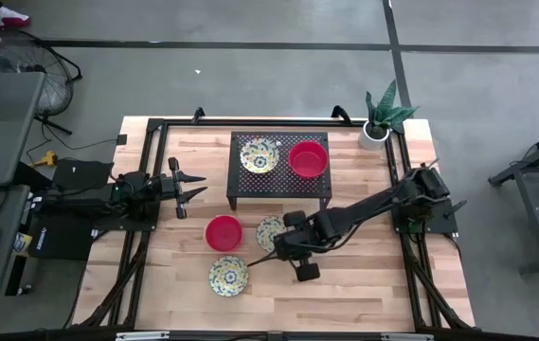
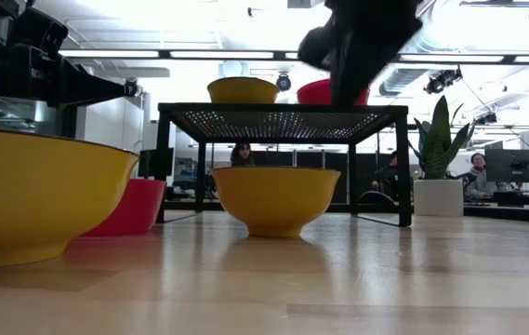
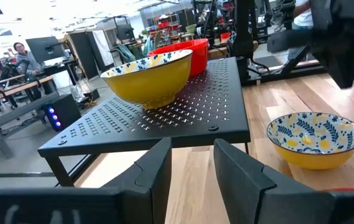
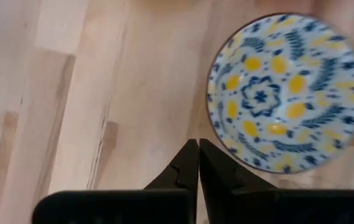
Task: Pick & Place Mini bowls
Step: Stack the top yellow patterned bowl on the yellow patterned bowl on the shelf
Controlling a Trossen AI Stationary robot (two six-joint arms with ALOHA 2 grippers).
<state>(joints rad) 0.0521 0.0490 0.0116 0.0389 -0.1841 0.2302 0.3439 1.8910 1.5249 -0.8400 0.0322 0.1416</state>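
Rack (image 1: 236, 180): low black perforated metal stand at the far middle of the wooden table (image 1: 364, 294)
On rack: one patterned bowl (image 1: 259, 156), yellow outside with blue-and-yellow floral inside, and one red bowl (image 1: 308, 159) just beside it; both upright
On table, near side of rack: red bowl (image 1: 223, 232); patterned bowl (image 1: 269, 230) next to it, partly covered by the right arm; another patterned bowl (image 1: 228, 276) nearer the table's front edge, close beside the red bowl
Bowl count: five seen, two red and three patterned
Right gripper (image 1: 255, 259): reaches across the table above the boards between the two patterned bowls; fingers (image 4: 189, 163) clenched tip to tip, grasping nothing; wrist view shows a patterned bowl (image 4: 287, 93) just beside the tips, not touched
Left gripper (image 1: 199, 184): at the table's left side, pointing at the rack, well clear of every bowl; fingers (image 3: 155, 171) released, a plain gap between them, nothing held
Potted plant (image 1: 381, 118): white pot, far right corner of the table
Background: people at desks in the room beyond the table
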